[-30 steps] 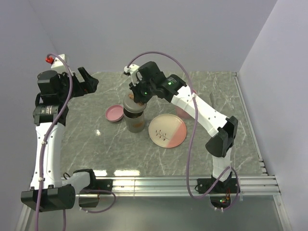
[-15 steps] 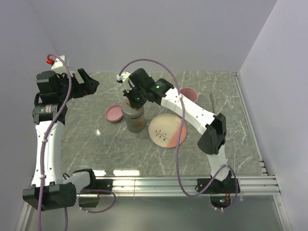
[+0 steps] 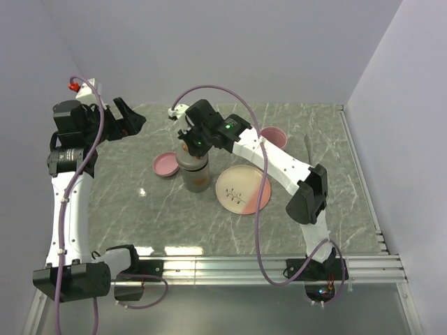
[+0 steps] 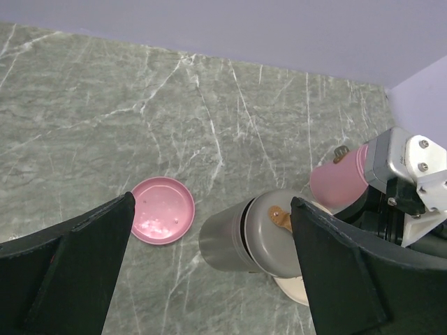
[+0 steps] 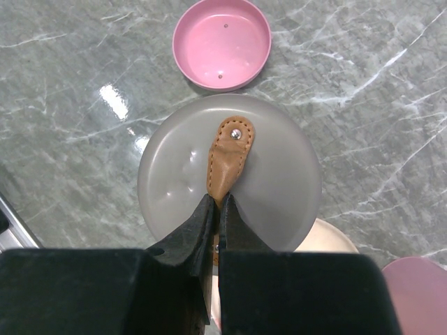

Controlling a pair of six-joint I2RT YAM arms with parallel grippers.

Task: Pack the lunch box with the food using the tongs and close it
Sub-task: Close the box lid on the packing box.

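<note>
Lid strap (image 5: 227, 155) in right end effector (image 5: 218, 204)

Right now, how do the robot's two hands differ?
The left hand stands wide open and holds nothing; the right hand is shut, pinching the brown tab on the grey lid. The left hand hovers over the table's far left; the right hand is right above the lid. Both have two black fingers.

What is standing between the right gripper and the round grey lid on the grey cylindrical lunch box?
Nothing visible. The right gripper is shut on the brown leather tab in the middle of the round grey lid. The shallow pink dish lies beside the grey cylindrical lunch box, apart from it.
</note>
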